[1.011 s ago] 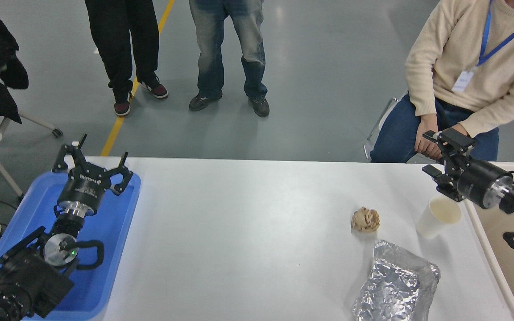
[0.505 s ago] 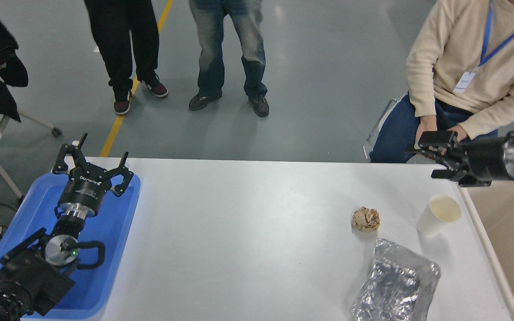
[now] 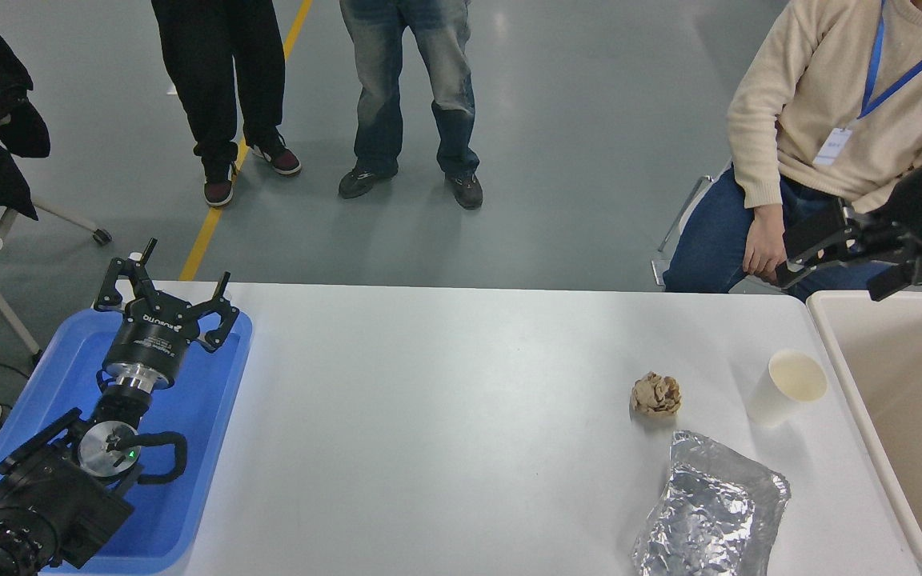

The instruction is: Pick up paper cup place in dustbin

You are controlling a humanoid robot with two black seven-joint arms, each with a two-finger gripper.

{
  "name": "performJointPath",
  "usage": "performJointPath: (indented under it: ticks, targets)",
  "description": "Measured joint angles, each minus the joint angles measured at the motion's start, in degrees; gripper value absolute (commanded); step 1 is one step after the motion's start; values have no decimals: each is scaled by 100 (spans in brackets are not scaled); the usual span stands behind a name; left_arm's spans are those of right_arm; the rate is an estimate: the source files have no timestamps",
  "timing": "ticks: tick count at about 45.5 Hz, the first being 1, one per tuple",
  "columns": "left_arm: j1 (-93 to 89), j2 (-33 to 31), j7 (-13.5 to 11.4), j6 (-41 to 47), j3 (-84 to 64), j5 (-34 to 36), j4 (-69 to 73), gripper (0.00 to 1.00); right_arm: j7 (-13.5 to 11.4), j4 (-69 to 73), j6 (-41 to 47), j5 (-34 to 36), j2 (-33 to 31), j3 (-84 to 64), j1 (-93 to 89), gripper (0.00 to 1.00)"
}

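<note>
Single head view, high on robot's side, facing forward and down over white table. Left arm enters at 7 o'clock over blue tray; right arm enters at 3 o'clock. Dustbin cropped at 4 o'clock edge. Floor and persons' legs fill 12 o'clock band. Moderate distance, no second view

one paper cup, one dustbin, one paper ball, one foil bag.
</note>
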Motion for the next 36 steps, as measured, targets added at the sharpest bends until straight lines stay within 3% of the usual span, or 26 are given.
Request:
performJointPath:
  ticks: [14, 36]
  targets:
    - [0, 2, 1, 0, 0, -3, 0, 100, -363, 30, 112, -180, 166, 30, 495, 100]
    - [-7, -4, 9, 0, 0, 0, -3, 100, -457, -191, 137, -170, 24, 64, -50, 100]
